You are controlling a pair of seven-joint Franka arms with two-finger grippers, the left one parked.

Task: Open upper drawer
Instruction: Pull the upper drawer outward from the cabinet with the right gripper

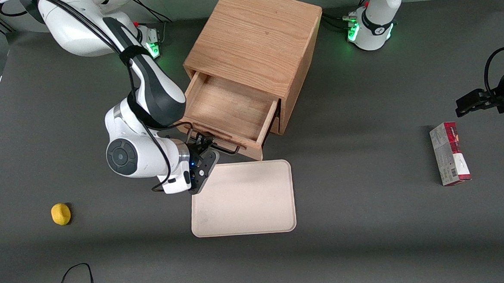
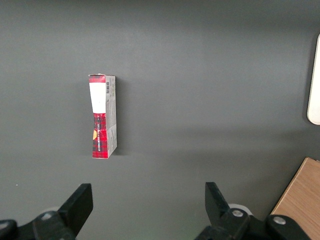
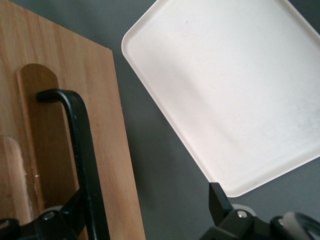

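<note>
Cream tray [image 1: 243, 198] lies nearest the camera on the dark tabletop [image 1: 368, 221], just in front of the wooden cabinet [image 1: 256, 50].

The upper drawer [image 1: 229, 112] stands pulled well out of the cabinet, its bare interior showing and its front close above the tray's edge. The right arm's pincer [image 1: 204, 149] sits at the drawer's black bar handle [image 3: 82, 150], fingers spread apart, one finger [image 3: 220, 205] clear of the bar, gripping nothing. A yellow lemon [image 1: 61, 213] rests toward the working arm's end; a red box [image 1: 449, 153] lies toward the parked arm's end.
</note>
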